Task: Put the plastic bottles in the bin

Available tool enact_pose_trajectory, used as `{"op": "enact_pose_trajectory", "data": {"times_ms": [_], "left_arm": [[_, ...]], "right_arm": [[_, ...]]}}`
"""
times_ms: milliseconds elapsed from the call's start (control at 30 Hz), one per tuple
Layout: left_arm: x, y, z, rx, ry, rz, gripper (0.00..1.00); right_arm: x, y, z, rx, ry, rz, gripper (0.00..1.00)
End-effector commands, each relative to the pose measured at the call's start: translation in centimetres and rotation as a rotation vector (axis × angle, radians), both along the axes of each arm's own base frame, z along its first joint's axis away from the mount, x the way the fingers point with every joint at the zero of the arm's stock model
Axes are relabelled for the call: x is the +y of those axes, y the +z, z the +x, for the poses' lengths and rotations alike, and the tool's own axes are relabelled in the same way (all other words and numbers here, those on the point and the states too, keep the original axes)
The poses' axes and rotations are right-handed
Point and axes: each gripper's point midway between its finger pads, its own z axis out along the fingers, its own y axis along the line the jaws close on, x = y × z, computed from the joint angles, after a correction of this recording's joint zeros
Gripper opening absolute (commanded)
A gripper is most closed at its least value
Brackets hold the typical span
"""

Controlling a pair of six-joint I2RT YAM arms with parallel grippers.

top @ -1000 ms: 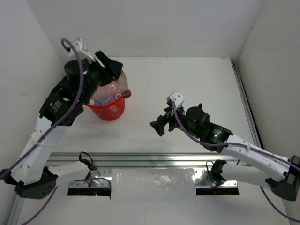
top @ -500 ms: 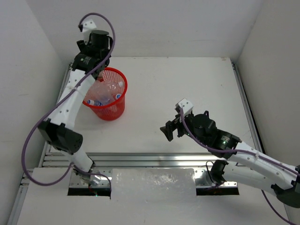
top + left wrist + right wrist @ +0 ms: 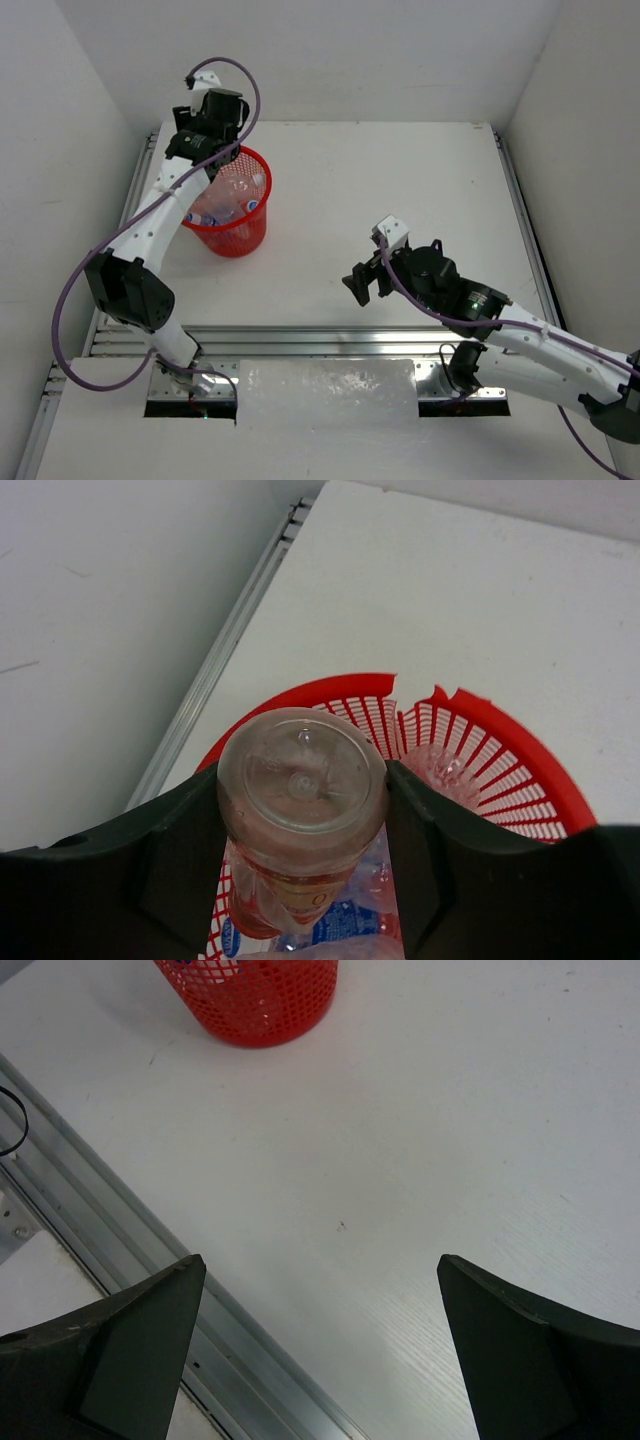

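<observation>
My left gripper (image 3: 303, 780) is shut on a clear plastic bottle (image 3: 300, 825) with a red label, its base facing the camera. It hangs over the far left part of the red mesh bin (image 3: 520, 750). Several other bottles (image 3: 345, 920), some with blue labels, lie inside the bin. In the top view the left gripper (image 3: 205, 150) is at the bin's far left rim (image 3: 262, 180), and bottles (image 3: 235, 200) show inside. My right gripper (image 3: 358, 283) is open and empty over bare table, well to the right of the bin. In the right wrist view it (image 3: 320, 1270) is wide open, with the bin (image 3: 260, 995) far ahead.
An aluminium rail (image 3: 320, 340) runs along the table's near edge, and also shows in the right wrist view (image 3: 110, 1230). White walls stand close on the left, back and right. A rail (image 3: 522, 210) runs along the table's right side.
My left arm has stretched out and its gripper moved from above the bin's right side to its far left rim. My right gripper pulled back toward the near edge.
</observation>
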Motion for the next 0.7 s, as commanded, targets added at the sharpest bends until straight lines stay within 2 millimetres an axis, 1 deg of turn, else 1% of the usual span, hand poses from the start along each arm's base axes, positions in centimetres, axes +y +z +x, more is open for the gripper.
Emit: {"op": "enact_pose_trajectory", "data": {"times_ms": [0,33,133,167,233,267,300,333,367,400,433,467,500,533,567,600,633,667], "left_arm": [[0.0,0.4,-1.2,0.005,-0.044,-0.011,0.6],[-0.2,0.0,-1.2,0.016,-0.058,-0.016,0.66],[-0.4,-0.2,-1.3,0.031,-0.068,-0.023,0.8],[-0.3,-0.2,-1.5,0.037,-0.062,-0.022,0.82],[-0.3,0.5,-1.6,0.024,-0.058,-0.029,0.86],[-0.3,0.8,-1.8,0.02,-0.062,-0.037,0.91],[-0.3,1.6,-2.0,0.0,-0.061,-0.049,0.98],[-0.3,2.2,-2.3,-0.017,-0.05,-0.066,1.0],[-0.1,3.1,-2.9,-0.037,-0.04,-0.075,1.0],[0.3,3.8,-3.7,-0.055,-0.012,-0.09,1.0],[0.5,4.2,-4.3,-0.065,0.002,-0.099,1.0],[0.9,5.1,-5.6,-0.085,0.009,-0.11,1.0],[1.1,5.0,-6.4,-0.092,0.018,-0.123,1.0],[1.0,5.0,-7.1,-0.117,0.032,-0.163,1.0],[1.3,6.6,-8.9,-0.191,0.023,-0.205,1.0],[0.4,4.4,-9.6,-0.163,-0.023,-0.248,1.0],[0.3,6.9,-11.4,-0.289,-0.073,-0.306,1.0],[-0.2,6.6,-12.2,-0.315,-0.111,-0.341,1.0]], "right_arm": [[0.3,1.4,0.0,-0.033,0.005,0.041,0.99],[0.2,1.4,0.0,-0.031,0.003,0.041,0.99],[0.1,1.5,0.0,-0.028,-0.001,0.039,0.99],[0.1,1.5,0.0,-0.027,-0.002,0.04,0.99],[0.1,1.6,0.0,-0.026,-0.003,0.038,0.99],[0.0,1.8,0.1,-0.028,-0.009,0.038,0.99],[-0.2,1.6,0.1,-0.023,-0.015,0.023,0.99],[-0.4,1.6,0.2,-0.016,-0.033,0.018,0.99],[-0.4,2.4,0.5,-0.018,-0.051,0.021,0.99],[-1.2,1.7,1.0,0.008,-0.103,-0.018,0.99],[-1.7,1.7,1.3,0.02,-0.142,-0.036,0.99],[-2.0,3.3,1.8,0.015,-0.187,-0.022,0.99],[-3.7,2.9,2.1,0.03,-0.27,-0.081,0.99],[-4.2,3.0,2.3,0.054,-0.322,-0.086,0.99],[-4.6,4.5,2.5,0.045,-0.354,-0.068,0.99],[-5.8,4.5,2.5,0.047,-0.403,-0.09,0.99],[-6.5,5.5,2.4,0.034,-0.426,-0.075,0.99],[-7.2,6.0,2.4,0.024,-0.446,-0.073,0.99]]}}
